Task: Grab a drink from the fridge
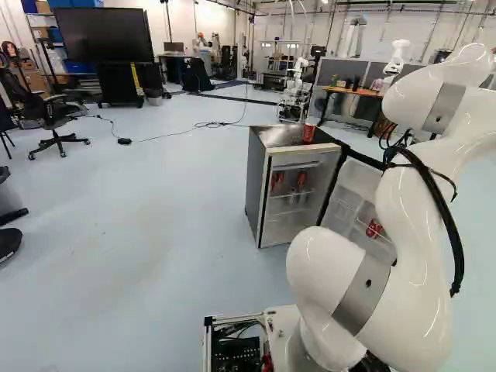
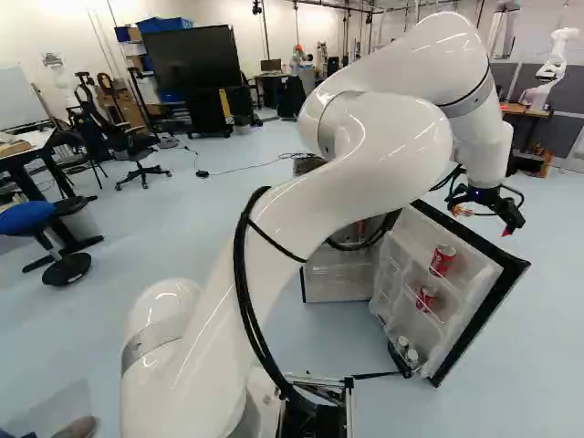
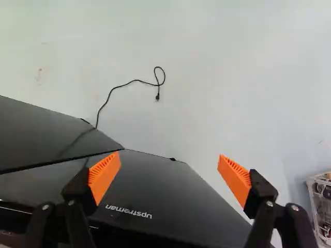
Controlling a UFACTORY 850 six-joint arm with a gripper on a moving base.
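Above pale floor (image 2: 205, 274), cans (image 2: 443, 260) in the door (image 2: 482, 321) sit below the hand (image 2: 484, 221).

Open fridge (image 1: 258, 182), red cans (image 2: 443, 261) in its door (image 2: 486, 318)

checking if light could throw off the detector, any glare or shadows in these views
Left base view: bright streaks on the white arm and a sheen on the fridge top, though the red can there shows plainly; right base view: more highlights along the arm; wrist view: pale floor, dark fridge surface, orange pads clear of glare.
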